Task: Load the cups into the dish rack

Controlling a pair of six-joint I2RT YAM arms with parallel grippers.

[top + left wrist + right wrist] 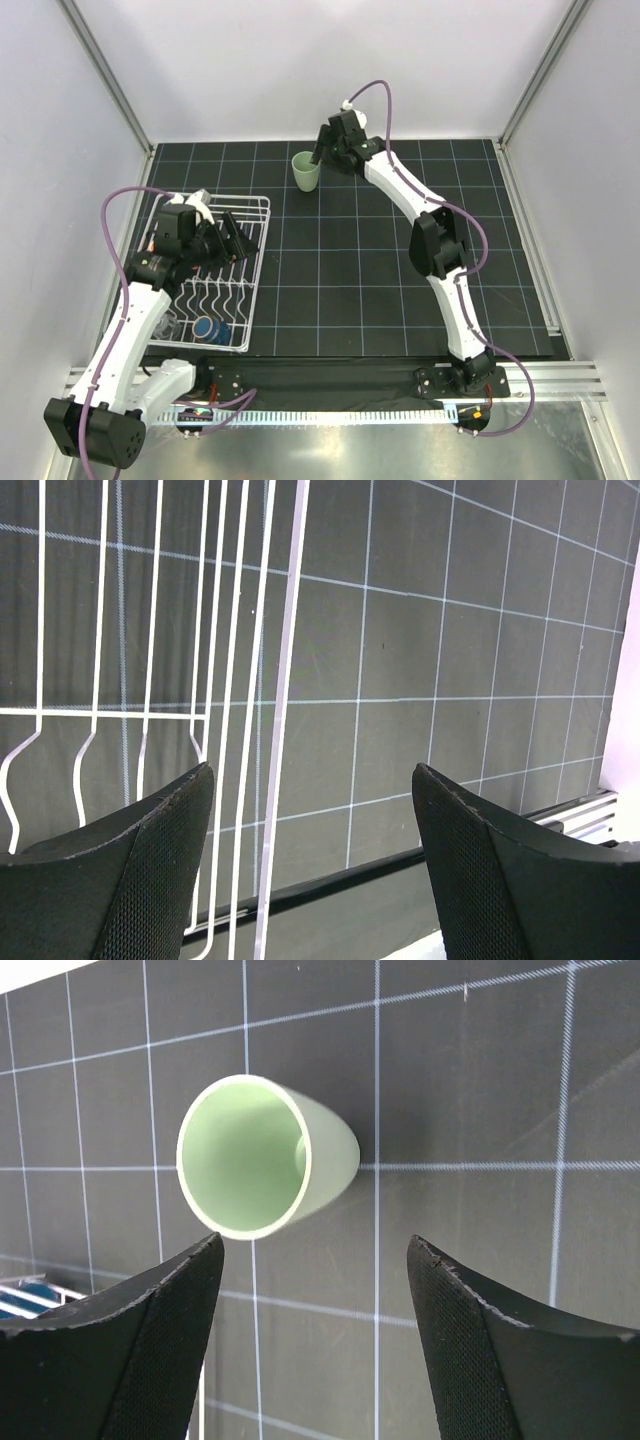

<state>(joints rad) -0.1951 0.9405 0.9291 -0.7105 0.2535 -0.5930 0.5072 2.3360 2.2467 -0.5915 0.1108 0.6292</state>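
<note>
The pale green tumbler [306, 171] stands upright on the black gridded mat at the back centre. My right gripper [321, 150] hovers just above and beside it, open and empty. In the right wrist view the tumbler's mouth [245, 1160] sits just beyond the left fingertip. The white wire dish rack [255, 205] lies at the left. A blue mug [211, 328] lies in its near end, and something clear like a glass [165, 325] shows beside it. My left gripper [240, 240] hangs open and empty over the rack's right side [285, 680]. The orange mug and the other blue mug are mostly hidden by my left arm in the rack.
White walls and metal frame posts [110, 80] enclose the mat. An aluminium rail [330, 385] carries the arm bases along the near edge. The left arm's body covers part of the rack.
</note>
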